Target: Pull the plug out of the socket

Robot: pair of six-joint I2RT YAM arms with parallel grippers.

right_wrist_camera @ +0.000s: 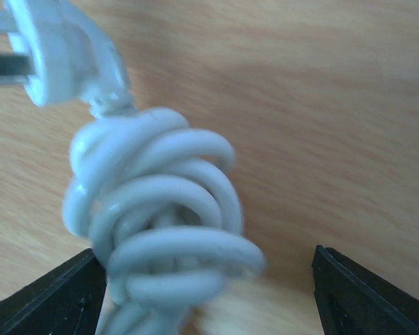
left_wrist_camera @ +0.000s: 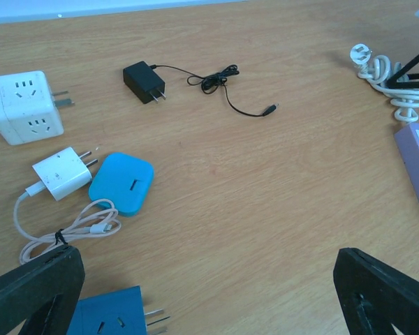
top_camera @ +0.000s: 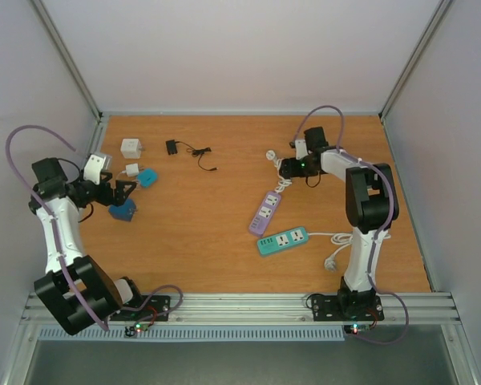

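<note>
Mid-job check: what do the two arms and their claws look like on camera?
The left arm and right arm have white links with chunky black joints and black bases. A purple cable loops off each. The left claw and right claw each have two matte black fingers. A green light glows near the right wrist.

No lettering, brand or number can be read in any view. Any print on the purple power strip (top_camera: 264,213) just below the right gripper (top_camera: 282,168) is too small to tell.
</note>
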